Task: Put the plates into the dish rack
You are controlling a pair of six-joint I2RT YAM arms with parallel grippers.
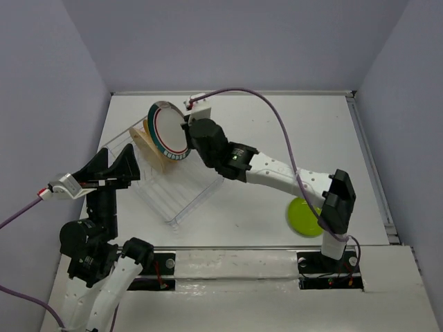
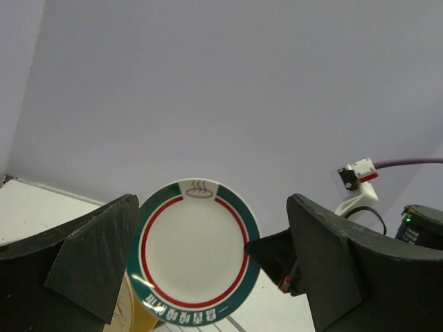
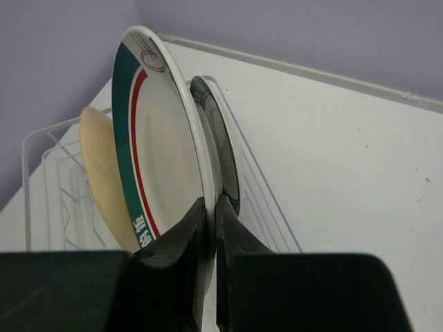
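One teal-rimmed plate (image 1: 168, 130), rim pinched in the right gripper (image 3: 211, 214), stands on edge over the far end of the dish rack (image 1: 178, 202); the left gripper (image 1: 114, 163) gapes empty beside that rack.

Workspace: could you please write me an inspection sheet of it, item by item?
Surface: white table, low rim along its far edge.
Job's things: dish rack holds an upright beige plate; white teal-rimmed plate held upright beside it; lime green plate lies on the table by the right arm.
Clutter: nothing seen.
Grippers: left gripper, jaws open, empty; right gripper, jaws shut on the white teal-rimmed plate's edge.
Cables: purple cable arcs over the table; second purple cable trails off left.
Surroundings: plain lavender walls.
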